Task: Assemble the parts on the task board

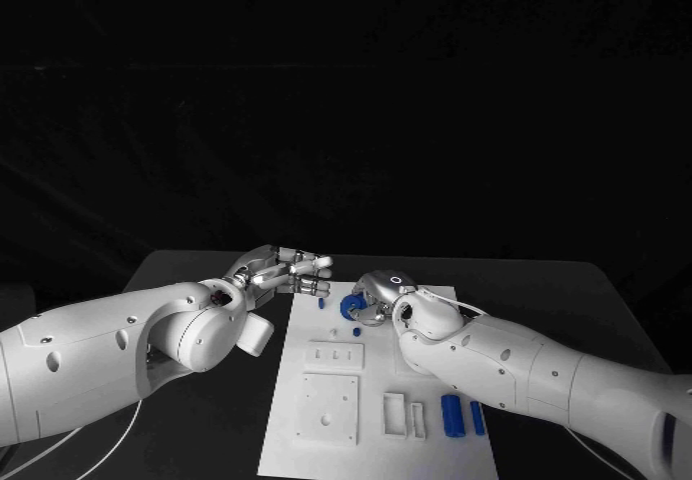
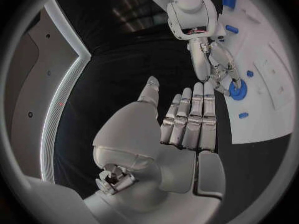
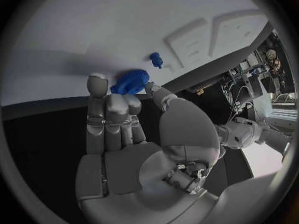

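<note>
right hand (image 1: 378,296): fingertips pinching blue gear (image 3: 129,81), frame centre
left hand (image 1: 283,269): fingers apart, empty
risk: light pinch, gear may slip onto board (image 1: 378,440)

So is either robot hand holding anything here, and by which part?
The right robot hand has its fingertips at the rim of a blue gear-like part on the task board; a firm hold cannot be told. The left robot hand holds nothing.

white task board (image 1: 378,400) flat on table; blue gear (image 3: 129,81) near far edge.

Matt white task board (image 1: 378,400), glossy blue plastic gear (image 3: 129,82), matt black table (image 1: 577,290).
</note>
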Robot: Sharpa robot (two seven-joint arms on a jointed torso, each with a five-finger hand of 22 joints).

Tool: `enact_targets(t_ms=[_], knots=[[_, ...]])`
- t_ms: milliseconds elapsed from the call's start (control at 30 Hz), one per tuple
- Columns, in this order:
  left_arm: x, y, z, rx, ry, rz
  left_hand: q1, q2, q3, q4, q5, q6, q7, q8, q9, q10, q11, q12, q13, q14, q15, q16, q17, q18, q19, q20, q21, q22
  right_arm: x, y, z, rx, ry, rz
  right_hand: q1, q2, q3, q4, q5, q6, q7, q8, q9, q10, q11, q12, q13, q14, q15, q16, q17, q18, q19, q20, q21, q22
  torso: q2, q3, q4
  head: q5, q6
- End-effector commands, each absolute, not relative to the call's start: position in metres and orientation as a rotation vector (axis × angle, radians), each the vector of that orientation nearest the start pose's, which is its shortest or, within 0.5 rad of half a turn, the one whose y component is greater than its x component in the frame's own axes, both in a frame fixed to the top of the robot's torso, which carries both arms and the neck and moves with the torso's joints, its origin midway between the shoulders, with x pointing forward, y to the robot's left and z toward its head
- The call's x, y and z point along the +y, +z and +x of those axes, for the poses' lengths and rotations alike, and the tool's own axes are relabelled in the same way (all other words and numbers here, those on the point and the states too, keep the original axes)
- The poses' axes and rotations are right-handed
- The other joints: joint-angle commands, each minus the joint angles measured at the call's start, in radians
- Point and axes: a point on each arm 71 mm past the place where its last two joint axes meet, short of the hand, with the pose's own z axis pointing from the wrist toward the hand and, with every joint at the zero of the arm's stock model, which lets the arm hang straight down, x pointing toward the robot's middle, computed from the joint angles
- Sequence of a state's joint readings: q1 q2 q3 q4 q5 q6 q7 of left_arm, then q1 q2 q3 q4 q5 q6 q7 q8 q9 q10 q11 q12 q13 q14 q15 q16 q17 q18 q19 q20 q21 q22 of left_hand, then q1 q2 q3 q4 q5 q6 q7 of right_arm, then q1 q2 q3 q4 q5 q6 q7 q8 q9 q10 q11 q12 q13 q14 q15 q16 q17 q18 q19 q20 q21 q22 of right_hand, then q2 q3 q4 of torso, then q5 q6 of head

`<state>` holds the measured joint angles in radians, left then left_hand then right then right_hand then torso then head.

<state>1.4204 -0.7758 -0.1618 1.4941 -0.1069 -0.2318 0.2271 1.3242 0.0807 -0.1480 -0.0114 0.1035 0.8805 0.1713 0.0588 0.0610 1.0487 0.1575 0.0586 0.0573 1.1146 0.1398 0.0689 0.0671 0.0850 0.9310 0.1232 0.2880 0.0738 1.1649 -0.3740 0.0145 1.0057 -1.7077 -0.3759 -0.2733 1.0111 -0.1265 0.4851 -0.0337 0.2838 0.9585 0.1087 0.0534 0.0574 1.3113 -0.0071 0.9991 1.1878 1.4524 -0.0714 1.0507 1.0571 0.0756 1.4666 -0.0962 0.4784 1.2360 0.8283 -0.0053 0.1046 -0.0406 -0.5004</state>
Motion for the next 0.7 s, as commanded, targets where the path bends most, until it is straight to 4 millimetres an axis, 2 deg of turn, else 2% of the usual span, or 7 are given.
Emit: enact_targets(t_ms=[33,200,333,700], knots=[[0.176,-0.124,0.51,1.641,-1.521,-0.85,-0.014,0.004,0.0,0.009,0.005,-0.006,0.001,0.001,0.0,-0.007,0.0,0.004,0.002,-0.004,0.0,-0.002,0.001,-0.007,-0.003,0.003,-0.004,0.0,-0.109,-0.213,0.561,1.595,0.407,-0.17,-0.012,0.006,0.014,-0.004,0.003,0.027,-0.002,0.007,0.004,-0.001,-0.001,0.007,0.002,0.0,-0.005,0.005,0.002,0.017,0.043,-0.001,0.004,0.0,0.0,0.0,-0.0006,0.001,0.0],[0.177,-0.124,0.511,1.647,-1.518,-0.853,-0.021,0.003,-0.001,0.019,0.002,-0.026,0.003,0.001,-0.001,-0.012,0.001,0.004,0.002,-0.005,0.001,-0.002,0.001,-0.007,-0.003,0.004,-0.004,0.0,-0.112,-0.212,0.561,1.595,0.411,-0.162,-0.022,0.015,0.044,-0.012,0.002,0.053,-0.003,0.009,0.005,-0.001,-0.003,0.009,0.004,0.0,-0.006,0.007,0.003,0.016,0.043,-0.002,0.005,0.0,-0.001,-0.0009,-0.0002,0.002,0.001],[0.177,-0.124,0.511,1.649,-1.517,-0.854,-0.021,0.002,-0.001,0.023,0.001,-0.023,0.003,0.001,-0.001,-0.012,0.001,0.004,0.002,-0.005,0.001,-0.002,0.001,-0.007,-0.004,0.004,-0.005,0.0,-0.116,-0.212,0.561,1.594,0.408,-0.155,-0.024,0.016,0.049,-0.015,0.002,0.057,-0.004,0.009,0.005,0.0,-0.003,0.01,0.005,0.001,-0.006,0.007,0.003,0.016,0.043,-0.002,0.006,-0.001,0.0,0.0001,-0.0009,0.003,0.001],[0.181,-0.124,0.511,1.644,-1.51,-0.859,-0.021,0.002,-0.001,0.023,0.001,-0.023,0.003,0.001,-0.001,-0.012,0.001,0.004,0.002,-0.005,0.001,-0.002,0.001,-0.007,-0.004,0.004,-0.005,0.0,-0.127,-0.205,0.557,1.524,0.443,-0.122,-0.01,0.001,0.054,-0.042,0.084,0.057,-0.003,0.009,0.005,0.003,-0.004,0.015,0.009,0.002,-0.008,0.013,0.008,0.016,0.045,-0.004,0.016,0.002,0.0,0.0015,-0.0035,0.005,0.002]])
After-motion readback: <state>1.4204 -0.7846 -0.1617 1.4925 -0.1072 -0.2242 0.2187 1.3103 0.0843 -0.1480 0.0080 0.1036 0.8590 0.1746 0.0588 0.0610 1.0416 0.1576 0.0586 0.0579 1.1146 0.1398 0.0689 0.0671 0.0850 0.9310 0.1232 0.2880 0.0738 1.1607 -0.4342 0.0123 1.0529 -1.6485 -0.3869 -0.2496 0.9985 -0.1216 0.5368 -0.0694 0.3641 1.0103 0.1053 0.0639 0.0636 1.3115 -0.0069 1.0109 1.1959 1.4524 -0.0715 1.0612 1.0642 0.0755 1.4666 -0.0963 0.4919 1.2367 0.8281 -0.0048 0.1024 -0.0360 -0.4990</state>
